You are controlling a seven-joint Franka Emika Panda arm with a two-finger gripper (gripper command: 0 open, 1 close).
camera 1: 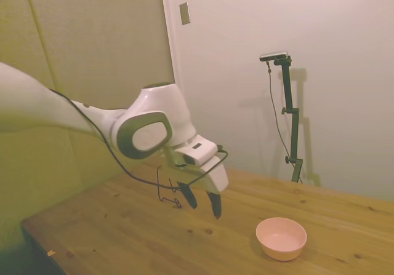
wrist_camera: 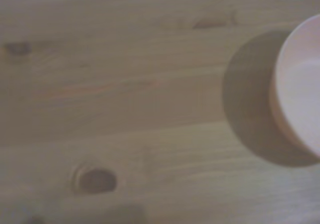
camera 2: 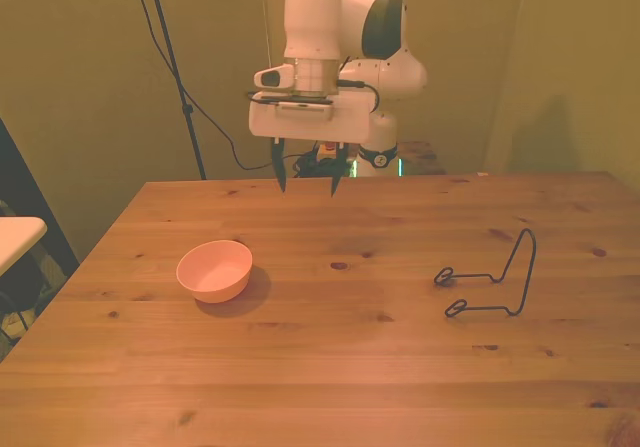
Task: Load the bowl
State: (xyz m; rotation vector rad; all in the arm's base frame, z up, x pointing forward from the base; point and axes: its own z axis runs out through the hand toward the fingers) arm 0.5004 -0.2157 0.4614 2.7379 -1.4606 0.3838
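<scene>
On the front view's left, a small, round, pale pink plastic bowl (camera 2: 214, 270) with smooth, plain sides stands upright on the wooden table (camera 2: 330, 367), its hollow holding nothing that I can see. The side view shows the same bowl (camera 1: 281, 238) sitting near the table's near edge, casting a soft shadow on the planks. The tabletop is made of long pale boards with a visible grain and dark knots scattered across it; one knot (camera 2: 339, 265) lies between the bowl and the middle of the table.

Further along, the white, glossy robot gripper (camera 2: 307, 179) with two dark, tapering fingers hangs in the air above the far part of the table, well clear of the wood. Its fingers stand spread wide apart and there is nothing between them. A black cable (camera 1: 123, 164) loops beneath the arm's rounded white wrist. The gripper is above and behind the bowl, not touching it.

From the wrist, the bowl's rim (wrist_camera: 300, 88) shows at one edge of a blurred patch of grainy wood, with a knot (wrist_camera: 96, 180) nearby.

On the front view's right, a thin black bent-wire stand (camera 2: 490, 279) rests on the table, an upright loop rising from two flat feet, well apart from the bowl.
</scene>
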